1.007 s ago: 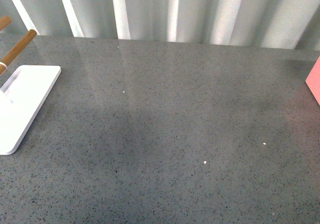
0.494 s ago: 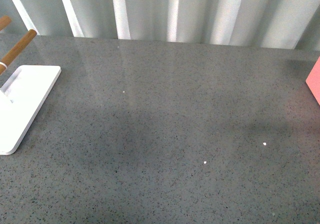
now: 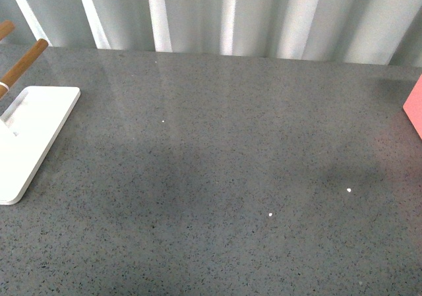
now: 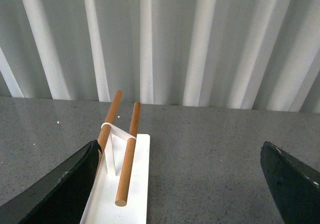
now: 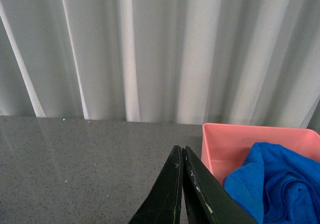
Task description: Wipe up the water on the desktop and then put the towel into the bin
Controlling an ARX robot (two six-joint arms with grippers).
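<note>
You are looking at the wide grey speckled stone-like desktop [image 3: 224, 177] from the front camera, and neither arm shows there. A few tiny white specks dot its surface; no pooled water can be made out on it. At its left edge lies the small white rectangular board [image 3: 30, 138], with two brown wooden rods [image 3: 23, 65] rising over its far end. At the right edge you catch just a corner of the pink plastic bin [image 3: 414, 108].

Your right wrist camera gives the task's answer — the bright blue microfibre towel [image 5: 277, 184] sits bunched inside the pink bin [image 5: 225, 144], rumpled rather than folded, filling the side of the bin nearer the camera. The right gripper [image 5: 182, 186] stands just beside the bin, its two dark fingers [image 5: 172, 189] pressed together with nothing between them (the towel is clear of them).

From the left wrist camera, the left gripper [image 4: 180, 184] has its dark fingers [image 4: 60, 189] spread wide apart, one at each side of the picture, holding nothing. Between them you see the white board [image 4: 137, 184] on the grey desktop [image 4: 210, 154], with the two wooden rods [image 4: 127, 154] held side by side in a white upright bracket [image 4: 112, 149]. A pale pleated curtain [image 4: 165, 39] hangs behind the desktop.
</note>
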